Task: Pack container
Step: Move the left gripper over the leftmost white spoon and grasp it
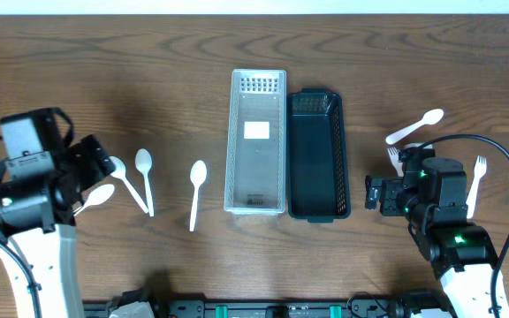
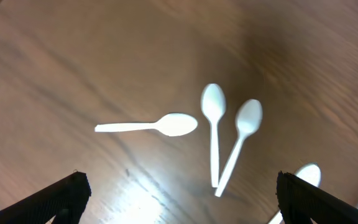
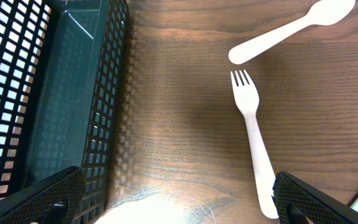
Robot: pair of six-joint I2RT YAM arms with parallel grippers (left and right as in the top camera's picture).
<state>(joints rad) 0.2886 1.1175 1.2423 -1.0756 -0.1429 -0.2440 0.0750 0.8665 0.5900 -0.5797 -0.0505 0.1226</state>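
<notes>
The left gripper [image 2: 182, 198] hangs above the table [image 2: 73, 74] with its two fingers spread wide apart and nothing between them. Ahead of it on the wood lie four white spoons: a lone spoon [image 2: 148, 126] lying crosswise off to one side, a pair of spoons [image 2: 214, 140] whose handles meet at their ends in a narrow V, and a fourth spoon [image 2: 307, 173] just beside the gripper's finger, partly cut off by the picture's edge. The right gripper [image 3: 179, 202] is likewise spread open and holds nothing, one finger over the edge of the black basket [image 3: 55, 93] and the other near the handle of a white fork [image 3: 253, 137] that lies on the bare table. Beyond the fork's tines sits another spoon [image 3: 291, 31], close but not touching. In the overhead view a second fork [image 1: 477, 181] lies farther out on the right. At the middle of the table the clear container [image 1: 256, 141] stands upright, touching the black basket along one long side, a white label showing on its floor.
</notes>
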